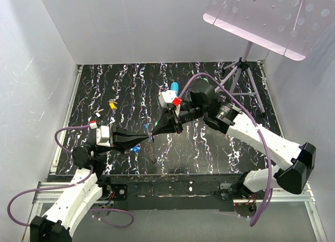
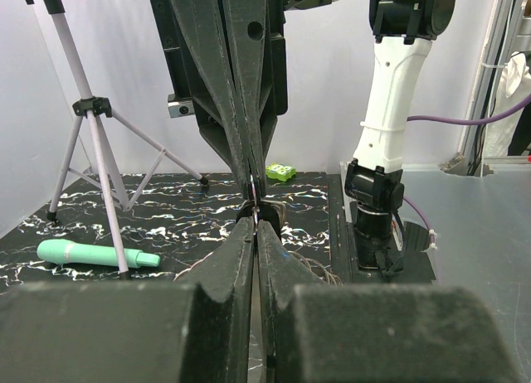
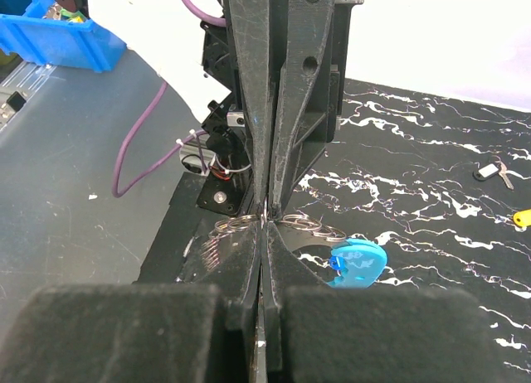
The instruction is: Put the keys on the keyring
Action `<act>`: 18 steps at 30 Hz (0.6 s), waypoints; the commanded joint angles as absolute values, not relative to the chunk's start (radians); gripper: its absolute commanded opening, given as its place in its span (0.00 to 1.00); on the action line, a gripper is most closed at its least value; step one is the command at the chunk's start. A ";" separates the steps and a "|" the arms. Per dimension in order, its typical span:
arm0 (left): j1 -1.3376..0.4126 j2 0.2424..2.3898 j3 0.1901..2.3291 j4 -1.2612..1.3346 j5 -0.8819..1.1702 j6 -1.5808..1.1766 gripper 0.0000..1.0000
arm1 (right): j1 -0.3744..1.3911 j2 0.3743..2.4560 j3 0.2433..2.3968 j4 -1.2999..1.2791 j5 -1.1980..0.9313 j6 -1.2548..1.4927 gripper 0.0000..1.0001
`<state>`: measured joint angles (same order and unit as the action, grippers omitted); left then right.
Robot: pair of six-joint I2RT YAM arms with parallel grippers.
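My left gripper (image 1: 148,135) and right gripper (image 1: 153,132), both pinched shut, meet tip-to-tip over the black marbled worktop's (image 1: 209,147) front, seemingly steadying the blue-banded keyring (image 3: 355,264).

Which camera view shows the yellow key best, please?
The top external view: the yellow key shows whole there, though small. The right wrist view catches only a sliver of it at the picture's right edge. The left wrist view does not show it.

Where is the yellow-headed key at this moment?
Top view: the small yellow-headed key lies on the black marbled table, left of centre, beyond the left tool and not touching it.
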<state>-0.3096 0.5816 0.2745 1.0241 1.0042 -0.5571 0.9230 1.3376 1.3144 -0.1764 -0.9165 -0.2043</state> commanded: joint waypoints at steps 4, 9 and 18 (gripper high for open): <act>-0.307 0.577 0.291 1.043 0.969 -0.546 0.00 | 0.928 1.339 1.327 -0.127 -0.933 -0.187 0.01; -0.308 0.577 0.291 1.048 0.969 -0.549 0.00 | 0.930 1.341 1.327 -0.124 -0.931 -0.187 0.01; -0.307 0.577 0.288 1.052 0.969 -0.551 0.00 | 0.931 1.344 1.328 -0.123 -0.928 -0.187 0.01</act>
